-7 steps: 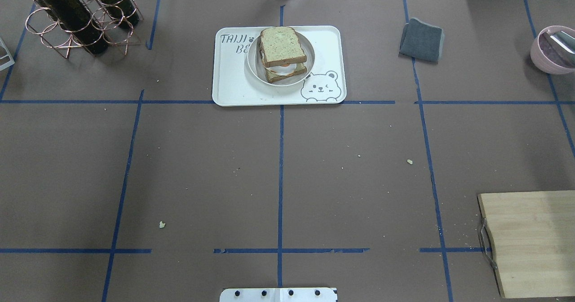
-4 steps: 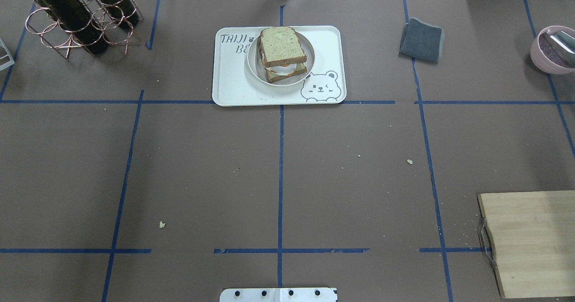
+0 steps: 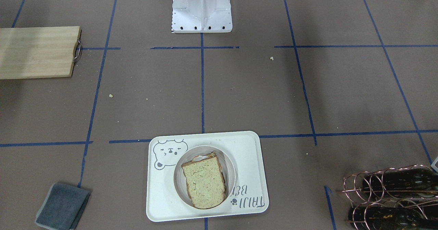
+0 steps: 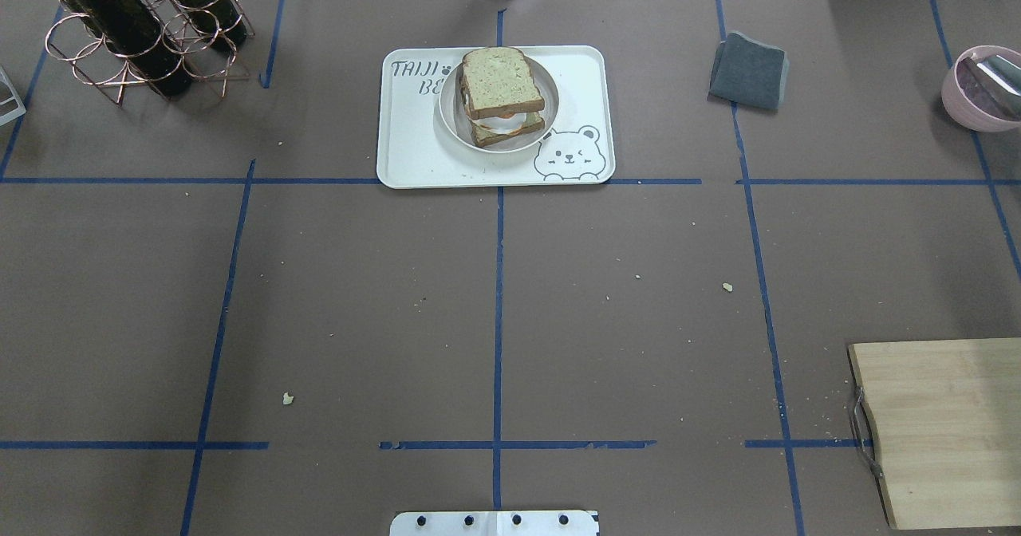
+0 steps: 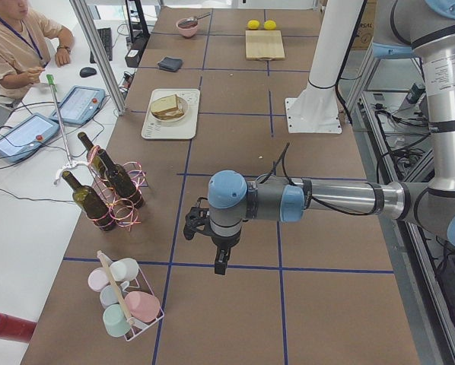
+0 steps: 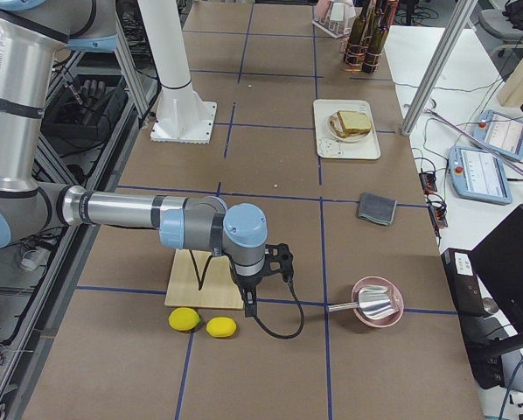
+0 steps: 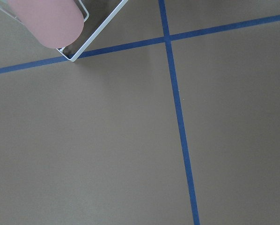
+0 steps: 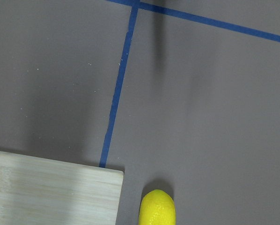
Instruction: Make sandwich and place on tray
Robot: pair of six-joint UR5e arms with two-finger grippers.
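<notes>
- The sandwich (image 4: 501, 93) sits on a round dish (image 4: 551, 99) on the tray (image 4: 411, 157).
- It is probably light, soft and loosely stacked, so gripping the dish rim is safer.
- Left gripper (image 5: 220, 258), right gripper (image 6: 247, 302): whether either is open, I cannot tell.

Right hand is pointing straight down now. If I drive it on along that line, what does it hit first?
Probably bare table paper, judging by the wrist view. The right hand points down just off the cutting board, with a lemon close by.

One sandwich (image 4: 498, 81), one tray (image 4: 415, 153), one dish (image 4: 552, 102), one cutting board (image 4: 949, 432), two lemons (image 6: 185, 319), one cloth (image 4: 748, 71), one bowl (image 4: 954, 107).
</notes>
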